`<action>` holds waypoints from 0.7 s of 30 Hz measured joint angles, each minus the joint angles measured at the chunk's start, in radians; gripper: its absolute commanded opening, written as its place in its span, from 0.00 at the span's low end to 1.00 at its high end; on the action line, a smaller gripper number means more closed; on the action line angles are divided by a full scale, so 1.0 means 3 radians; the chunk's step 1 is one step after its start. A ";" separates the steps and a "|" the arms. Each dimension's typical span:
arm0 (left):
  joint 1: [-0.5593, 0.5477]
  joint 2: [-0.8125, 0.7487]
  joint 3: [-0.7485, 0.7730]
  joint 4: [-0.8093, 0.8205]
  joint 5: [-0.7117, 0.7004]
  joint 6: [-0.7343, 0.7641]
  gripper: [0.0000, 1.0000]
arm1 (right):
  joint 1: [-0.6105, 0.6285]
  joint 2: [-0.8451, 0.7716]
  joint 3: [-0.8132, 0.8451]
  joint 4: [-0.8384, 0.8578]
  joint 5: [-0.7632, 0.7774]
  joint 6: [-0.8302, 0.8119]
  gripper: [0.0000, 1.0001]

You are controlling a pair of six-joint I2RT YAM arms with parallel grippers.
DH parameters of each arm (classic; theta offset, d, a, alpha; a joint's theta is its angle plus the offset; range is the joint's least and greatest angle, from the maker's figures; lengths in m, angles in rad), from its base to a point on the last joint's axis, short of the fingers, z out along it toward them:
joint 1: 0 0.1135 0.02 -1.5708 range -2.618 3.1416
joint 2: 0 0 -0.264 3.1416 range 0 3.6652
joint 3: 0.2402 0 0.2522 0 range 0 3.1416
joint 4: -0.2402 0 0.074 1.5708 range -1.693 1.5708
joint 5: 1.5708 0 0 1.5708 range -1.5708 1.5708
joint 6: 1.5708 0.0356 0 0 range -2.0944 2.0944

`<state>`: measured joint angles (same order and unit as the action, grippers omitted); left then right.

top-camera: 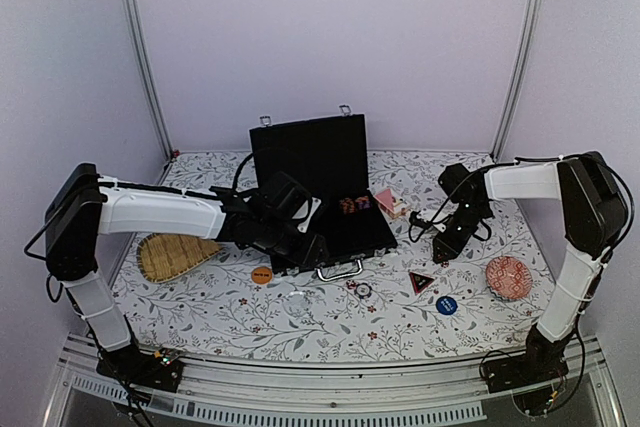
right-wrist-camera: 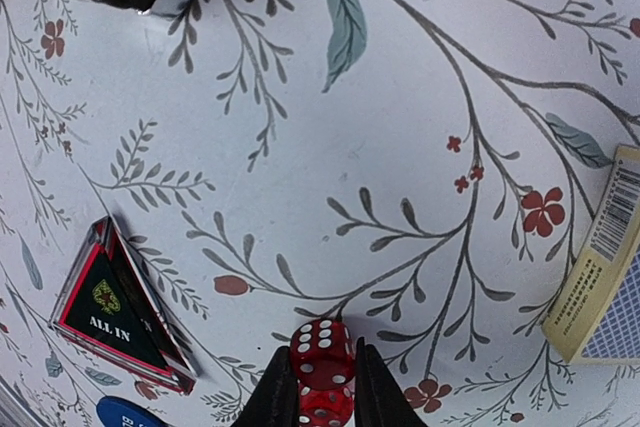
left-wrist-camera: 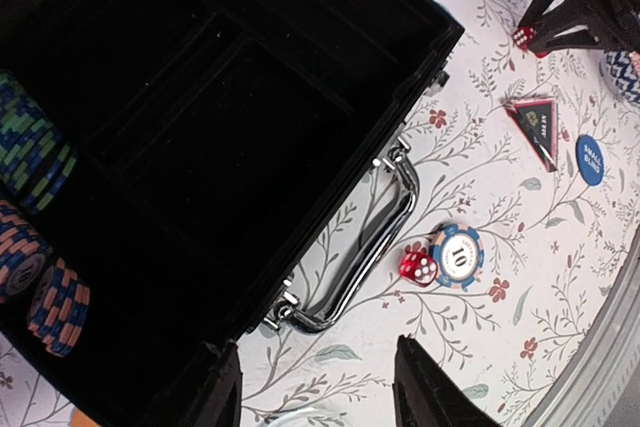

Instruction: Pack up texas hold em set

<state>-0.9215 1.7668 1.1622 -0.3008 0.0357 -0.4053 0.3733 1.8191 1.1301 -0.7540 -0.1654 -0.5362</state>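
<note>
The black case (top-camera: 318, 162) lies open mid-table, its silver handle (left-wrist-camera: 372, 247) facing the front. Stacks of chips (left-wrist-camera: 32, 159) sit in its left slots. My left gripper (left-wrist-camera: 315, 347) hovers open over the case's front edge, with nothing between its fingers. A blue "10" chip (left-wrist-camera: 458, 254) and a red die (left-wrist-camera: 417, 266) lie just past the handle. To the right of the case, my right gripper (right-wrist-camera: 324, 352) is down on the table, shut on two red dice (right-wrist-camera: 322, 345). In the top view this right gripper (top-camera: 443, 247) is near the "ALL IN" triangle (top-camera: 421, 281).
A woven straw tray (top-camera: 175, 255) lies at the left and a red patterned bowl (top-camera: 508, 277) at the right. A blue disc (top-camera: 446, 305) and an orange disc (top-camera: 261, 274) lie near the front. A card deck (right-wrist-camera: 600, 287) rests behind the dice.
</note>
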 measured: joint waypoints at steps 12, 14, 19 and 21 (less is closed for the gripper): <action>0.0008 -0.0018 -0.0103 0.0039 -0.0055 -0.0001 0.52 | 0.0051 0.0003 0.0263 -0.0178 -0.0048 0.0004 0.11; 0.0017 -0.0053 -0.0183 0.0034 -0.0085 -0.0013 0.52 | 0.0090 0.0008 0.0455 -0.0212 -0.0079 0.0004 0.11; 0.0067 -0.0275 -0.0397 0.0037 -0.0165 -0.0104 0.52 | 0.0247 0.0128 0.0988 -0.0270 -0.0139 0.0001 0.10; 0.0126 -0.0412 -0.0505 0.0038 -0.0195 -0.0170 0.51 | 0.0332 0.0239 0.1221 -0.0268 -0.0177 0.0000 0.10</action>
<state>-0.8837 1.6432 1.0107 -0.2893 -0.0227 -0.4564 0.4728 1.8908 1.4963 -0.8345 -0.2184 -0.5362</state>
